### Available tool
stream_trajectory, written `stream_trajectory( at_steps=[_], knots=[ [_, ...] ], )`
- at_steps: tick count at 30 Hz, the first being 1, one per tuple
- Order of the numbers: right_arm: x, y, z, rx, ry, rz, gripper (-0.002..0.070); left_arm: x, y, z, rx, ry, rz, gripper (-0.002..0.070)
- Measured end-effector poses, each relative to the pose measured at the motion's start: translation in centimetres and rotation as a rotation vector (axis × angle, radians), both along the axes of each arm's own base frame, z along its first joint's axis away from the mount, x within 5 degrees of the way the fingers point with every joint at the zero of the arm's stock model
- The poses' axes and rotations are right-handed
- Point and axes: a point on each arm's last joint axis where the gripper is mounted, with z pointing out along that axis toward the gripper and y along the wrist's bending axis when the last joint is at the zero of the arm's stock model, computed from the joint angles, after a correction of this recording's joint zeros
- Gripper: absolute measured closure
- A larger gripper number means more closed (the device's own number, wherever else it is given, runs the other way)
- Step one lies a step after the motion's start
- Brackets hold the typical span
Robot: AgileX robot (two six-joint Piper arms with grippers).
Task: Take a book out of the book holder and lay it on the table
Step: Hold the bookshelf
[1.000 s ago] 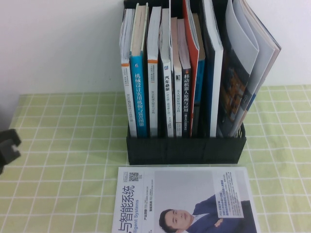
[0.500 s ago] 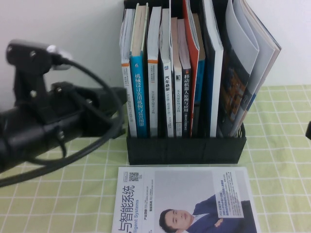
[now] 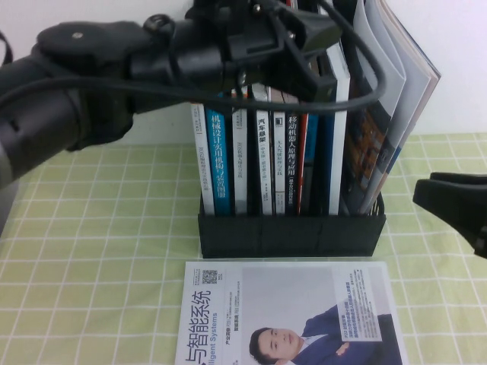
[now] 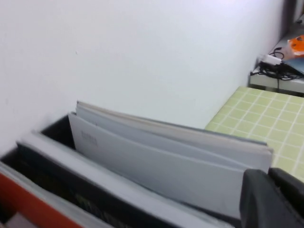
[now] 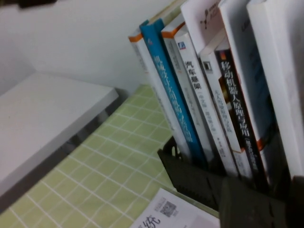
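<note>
High view: left arm reaches across the top of the book holder, right gripper low beside the rack's right end.
Left gripper sits at the upper edges of the upright books, over the middle-right slots; can't tell if its fingers are spread or closed. Book, dark blue spine edge, stands in the rack directly below that gripper, between the red-covered volume and the floppy magazines leaning right. Right gripper hangs above the table, clear of the rack; finger gap not readable. White magazine with suited man lies flat in front of the holder.
</note>
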Motion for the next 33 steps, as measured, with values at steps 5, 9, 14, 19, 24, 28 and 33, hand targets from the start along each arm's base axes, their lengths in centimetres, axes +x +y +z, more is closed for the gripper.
stream_trajectory(
  at_steps=[5,9,14,19,24,28,33],
  knots=[
    [1.4,0.4,-0.8,-0.104,-0.068,0.063,0.0418,3.4,-1.8,0.2,0.042,-0.067,0.009,0.0678],
    [3.3,0.9,0.2,-0.159,-0.145,0.093,0.0413,5.0,-2.5,-1.1,0.078,-0.049,0.014,0.0678],
    [5.2,3.2,3.1,-0.252,-0.270,0.059,0.0412,6.4,-0.9,-1.9,0.077,0.019,0.051,0.0678],
    [6.4,5.1,5.0,-0.359,-0.307,-0.099,0.0409,7.5,1.8,-1.9,0.004,0.153,0.063,0.0678],
    [7.2,7.8,3.5,-0.399,-0.265,-0.068,0.0407,7.2,2.3,-1.9,-0.056,0.283,0.006,0.0678],
    [8.2,8.5,1.5,-0.418,-0.190,-0.073,0.0406,6.1,1.8,-1.2,-0.047,0.396,-0.093,0.0678],
    [8.4,8.5,1.1,-0.424,-0.174,-0.085,0.0406,4.9,3.0,0.2,0.151,0.433,-0.028,0.0678]
  ],
)
